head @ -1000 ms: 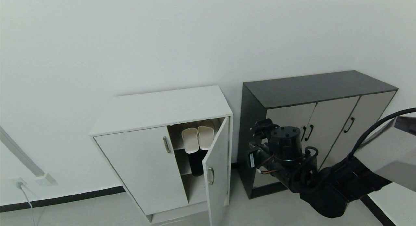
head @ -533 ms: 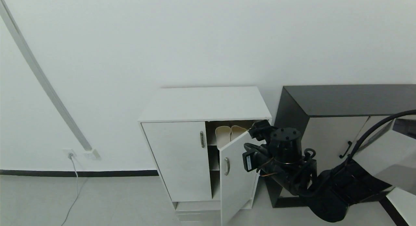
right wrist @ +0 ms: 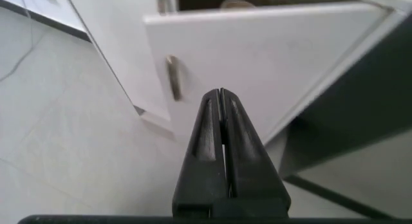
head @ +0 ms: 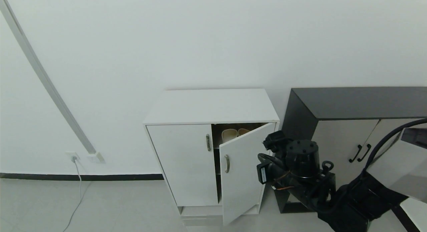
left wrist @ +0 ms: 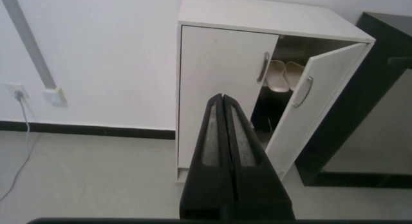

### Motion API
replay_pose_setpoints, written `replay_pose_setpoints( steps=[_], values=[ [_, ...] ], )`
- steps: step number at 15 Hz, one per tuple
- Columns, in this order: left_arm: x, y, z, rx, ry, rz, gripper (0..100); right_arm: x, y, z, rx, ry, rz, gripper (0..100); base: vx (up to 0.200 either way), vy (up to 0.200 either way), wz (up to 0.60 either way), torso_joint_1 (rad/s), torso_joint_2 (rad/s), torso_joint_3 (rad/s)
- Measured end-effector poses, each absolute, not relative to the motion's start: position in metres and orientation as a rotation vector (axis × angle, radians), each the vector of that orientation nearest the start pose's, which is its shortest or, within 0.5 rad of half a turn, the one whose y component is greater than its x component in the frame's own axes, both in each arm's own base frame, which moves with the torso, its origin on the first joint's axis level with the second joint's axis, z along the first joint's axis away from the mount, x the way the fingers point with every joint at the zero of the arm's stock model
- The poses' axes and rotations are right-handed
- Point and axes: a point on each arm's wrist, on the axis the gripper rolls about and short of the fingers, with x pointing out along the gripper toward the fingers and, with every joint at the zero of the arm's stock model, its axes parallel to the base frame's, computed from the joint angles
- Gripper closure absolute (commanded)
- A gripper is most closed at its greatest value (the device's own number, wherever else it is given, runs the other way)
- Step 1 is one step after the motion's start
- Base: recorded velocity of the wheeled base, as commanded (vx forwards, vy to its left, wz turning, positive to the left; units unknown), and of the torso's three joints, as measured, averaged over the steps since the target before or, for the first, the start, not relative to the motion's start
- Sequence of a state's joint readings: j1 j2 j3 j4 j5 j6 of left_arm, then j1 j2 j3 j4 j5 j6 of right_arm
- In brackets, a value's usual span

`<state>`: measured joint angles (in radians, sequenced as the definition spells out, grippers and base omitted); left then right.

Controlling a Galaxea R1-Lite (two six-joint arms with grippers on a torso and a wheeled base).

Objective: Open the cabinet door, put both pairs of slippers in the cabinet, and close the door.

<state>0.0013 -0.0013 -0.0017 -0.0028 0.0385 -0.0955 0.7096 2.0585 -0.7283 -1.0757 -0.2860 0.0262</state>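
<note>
Cabinet door (head: 245, 172) partly ajar, cream slippers (head: 229, 135) lying front-to-back inside, left claw (left wrist: 222, 98) and right claw (right wrist: 220, 93) pinched together, empty.

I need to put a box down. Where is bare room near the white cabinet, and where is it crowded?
Bare: the white cabinet top, the dark cabinet top, the floor between wall socket and cabinet. Crowded: between the partly open door and the dark cabinet, around the right gripper.
</note>
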Motion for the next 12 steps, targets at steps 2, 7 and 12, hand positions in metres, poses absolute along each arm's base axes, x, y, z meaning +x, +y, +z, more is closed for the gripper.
replay_pose_setpoints(
  steps=[2, 7, 12],
  values=[
    [-0.023, 0.001, 0.076, -0.095, -0.008, 0.039, 100, 0.262, 0.220, 0.084, -0.084, 0.203, 0.451, 100, 0.000, 0.000, 0.00, 0.000, 0.00, 0.000],
    [-0.023, 0.001, 0.076, -0.096, -0.008, 0.038, 100, 0.222, 0.211, 0.062, -0.101, 0.215, 0.563, 100, 0.200, 0.000, 0.00, 0.000, 0.00, 0.003],
    [-0.023, 0.001, 0.076, -0.097, -0.007, 0.041, 100, 0.210, 0.208, 0.045, -0.118, 0.264, 0.585, 100, 0.080, 0.000, 0.00, 0.004, 0.00, 0.000]
  ],
)
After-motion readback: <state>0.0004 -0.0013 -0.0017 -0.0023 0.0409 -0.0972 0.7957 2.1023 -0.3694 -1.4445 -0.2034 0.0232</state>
